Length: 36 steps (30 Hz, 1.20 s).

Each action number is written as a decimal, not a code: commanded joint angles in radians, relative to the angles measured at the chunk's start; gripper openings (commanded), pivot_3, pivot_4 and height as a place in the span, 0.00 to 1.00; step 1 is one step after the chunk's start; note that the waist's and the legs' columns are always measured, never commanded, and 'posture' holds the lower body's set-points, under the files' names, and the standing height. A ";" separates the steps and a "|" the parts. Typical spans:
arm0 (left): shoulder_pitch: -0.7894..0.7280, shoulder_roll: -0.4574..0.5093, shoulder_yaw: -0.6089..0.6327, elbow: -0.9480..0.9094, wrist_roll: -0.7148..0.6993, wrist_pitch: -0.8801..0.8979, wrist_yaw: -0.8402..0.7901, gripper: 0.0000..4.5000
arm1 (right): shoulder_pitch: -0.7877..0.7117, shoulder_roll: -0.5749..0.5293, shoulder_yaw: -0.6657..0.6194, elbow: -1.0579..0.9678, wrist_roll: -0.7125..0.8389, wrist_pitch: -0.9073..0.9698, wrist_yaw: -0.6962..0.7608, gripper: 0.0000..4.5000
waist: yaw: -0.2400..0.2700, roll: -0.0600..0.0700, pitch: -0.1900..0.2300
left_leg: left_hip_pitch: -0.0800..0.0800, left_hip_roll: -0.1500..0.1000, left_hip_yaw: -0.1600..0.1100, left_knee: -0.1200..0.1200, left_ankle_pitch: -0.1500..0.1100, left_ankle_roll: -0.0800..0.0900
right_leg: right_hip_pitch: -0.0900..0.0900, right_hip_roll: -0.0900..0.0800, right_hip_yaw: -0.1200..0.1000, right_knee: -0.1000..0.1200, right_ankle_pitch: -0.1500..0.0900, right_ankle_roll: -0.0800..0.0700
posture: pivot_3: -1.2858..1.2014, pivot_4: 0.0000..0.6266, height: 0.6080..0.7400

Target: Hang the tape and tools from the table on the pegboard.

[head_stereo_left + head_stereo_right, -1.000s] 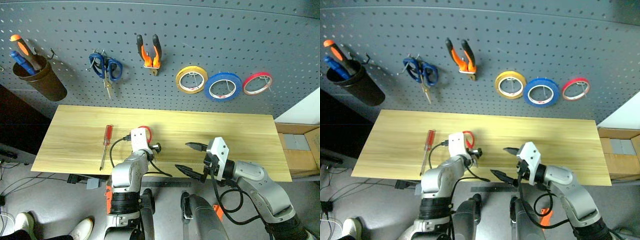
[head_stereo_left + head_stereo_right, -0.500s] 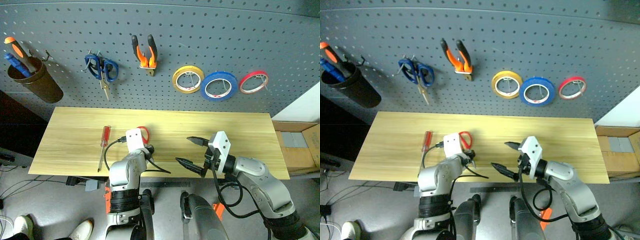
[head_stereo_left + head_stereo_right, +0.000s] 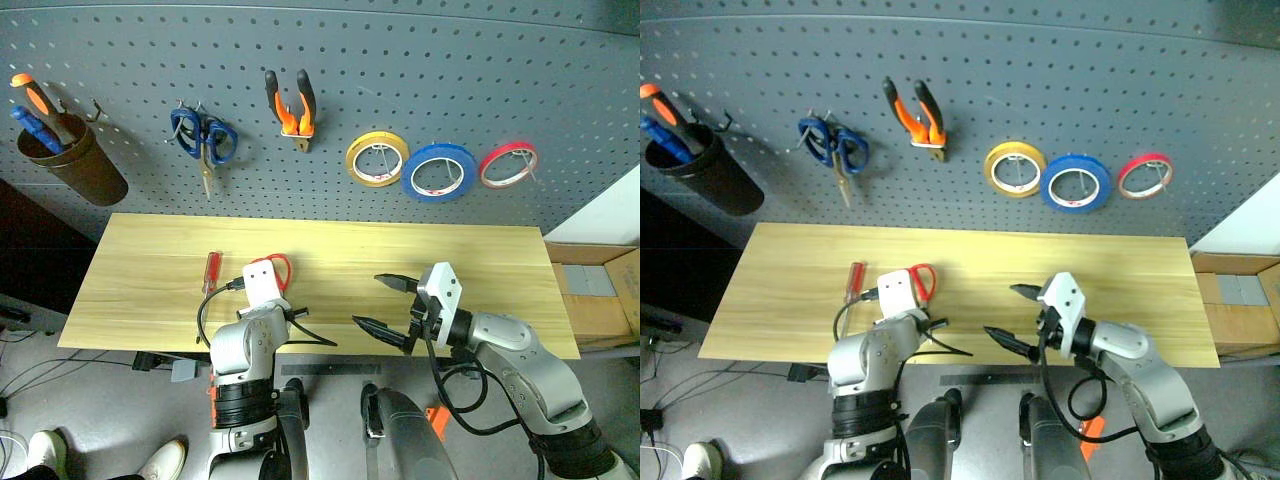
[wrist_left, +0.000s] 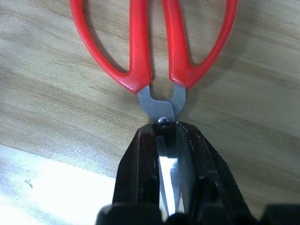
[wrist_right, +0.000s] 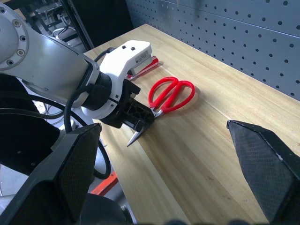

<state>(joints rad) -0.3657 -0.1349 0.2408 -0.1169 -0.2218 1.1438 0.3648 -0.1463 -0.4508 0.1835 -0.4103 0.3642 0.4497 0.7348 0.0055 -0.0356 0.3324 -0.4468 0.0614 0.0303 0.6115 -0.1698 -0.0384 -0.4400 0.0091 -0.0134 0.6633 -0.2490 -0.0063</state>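
My left claw point(image 4: 168, 136) is clamped on the steel blades of the red-handled scissors point(image 4: 154, 51), just below the pivot screw (handles flat on the wooden surface point(image 3: 470, 260)). My right claw point(image 3: 382, 303) hangs wide apart, right of the scissors. A red-handled screwdriver point(image 3: 210, 270) lies left of them.

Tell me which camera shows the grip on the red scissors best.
The left wrist view: the left gripper is shut on the blades of the red-handled scissors just below the pivot. The right wrist view shows the same grip from the side. In the eye views, the arm hides all but the red handles.
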 commanded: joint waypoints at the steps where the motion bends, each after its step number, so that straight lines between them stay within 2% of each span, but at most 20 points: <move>1: 0.028 -0.030 0.029 0.022 -0.028 -0.038 -0.047 0.05 | 0.003 -0.009 0.005 -0.011 -0.009 -0.041 0.021 1.00 | 0.000 0.000 0.000 | 0.000 0.000 0.000 0.000 0.000 0.000 | 0.000 0.000 0.000 0.000 0.000 0.000 | 0.52 0.53 1.00; 4: 0.057 0.160 -0.114 -0.028 0.006 -0.203 -0.257 0.05 | 0.006 -0.010 0.002 -0.017 -0.013 -0.055 0.023 1.00 | -0.001 0.000 0.000 | 0.000 -0.001 0.000 0.000 0.000 0.000 | 0.000 0.000 0.000 0.000 0.000 0.000 | 0.53 0.51 1.00; 7: 0.173 0.346 -0.251 -0.105 0.073 -0.304 -0.390 0.05 | 0.013 -0.002 -0.001 -0.024 -0.012 -0.053 0.014 1.00 | -0.007 0.000 -0.001 | 0.000 0.000 0.000 0.000 0.000 -0.001 | -0.001 0.002 0.000 0.001 0.000 0.000 | 0.53 0.48 1.00; 9: 0.260 0.433 -0.298 -0.153 0.108 -0.381 -0.439 0.05 | 0.023 -0.001 0.001 -0.025 -0.015 -0.059 0.016 1.00 | -0.008 0.000 -0.002 | 0.001 0.002 0.000 -0.002 0.000 -0.002 | -0.002 0.003 0.002 0.000 0.000 0.000 | 0.53 0.47 1.00; 12: 0.373 0.507 -0.285 -0.233 0.158 -0.544 -0.466 0.05 | 0.023 0.016 -0.013 -0.049 -0.003 -0.053 -0.004 1.00 | -0.004 -0.001 -0.003 | 0.000 0.003 0.000 -0.002 -0.001 -0.002 | -0.002 0.001 0.002 0.000 0.000 -0.001 | 0.54 0.45 1.00; 15: 0.489 0.532 -0.242 -0.308 0.198 -0.711 -0.461 0.05 | 0.016 0.046 -0.038 -0.104 0.024 -0.032 -0.044 1.00 | -0.001 -0.002 -0.004 | 0.000 0.003 -0.001 -0.002 -0.001 -0.002 | -0.002 -0.002 0.001 0.000 0.000 -0.001 | 0.54 0.43 1.00; 19: 0.621 0.508 -0.158 -0.412 0.251 -0.948 -0.410 0.05 | 0.032 0.104 -0.079 -0.198 0.081 -0.020 -0.124 1.00 | 0.007 -0.004 -0.010 | 0.000 0.002 -0.001 -0.001 -0.001 -0.002 | -0.002 -0.003 0.001 -0.001 0.000 0.000 | 0.55 0.40 1.00; 23: 0.672 0.475 -0.124 -0.501 0.267 -1.042 -0.406 0.05 | 0.053 0.165 -0.126 -0.286 0.183 0.008 -0.200 1.00 | 0.020 -0.006 -0.031 | -0.002 0.003 -0.001 -0.002 -0.001 -0.002 | -0.003 -0.003 0.001 -0.003 0.000 0.000 | 0.56 0.36 1.00; 27: 0.581 0.449 -0.087 -0.514 0.262 -1.035 -0.386 0.05 | 0.017 0.194 -0.135 -0.304 0.214 0.021 -0.254 1.00 | 0.024 -0.007 -0.048 | -0.003 0.002 0.000 -0.001 -0.001 -0.001 | -0.002 -0.003 -0.001 -0.003 0.000 0.000 | 0.56 0.32 1.00; 36: 0.200 0.395 -0.099 -0.186 0.251 -1.064 -0.370 0.05 | -0.109 0.223 -0.100 -0.127 0.072 -0.107 -0.269 1.00 | 0.024 -0.012 -0.088 | 0.002 0.000 0.002 0.002 0.002 0.002 | 0.003 0.001 -0.002 -0.001 0.005 0.000 | 0.56 0.28 1.00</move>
<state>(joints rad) -0.1389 0.2649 0.1465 -0.3193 0.0363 0.1151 -0.0031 -0.2391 -0.2320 0.0816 -0.5315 0.4484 0.3819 0.4653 0.0295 -0.0472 0.2441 -0.4446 0.0620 0.0321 0.6137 -0.1678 -0.0362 -0.4365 0.0104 -0.0142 0.6626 -0.2435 -0.0060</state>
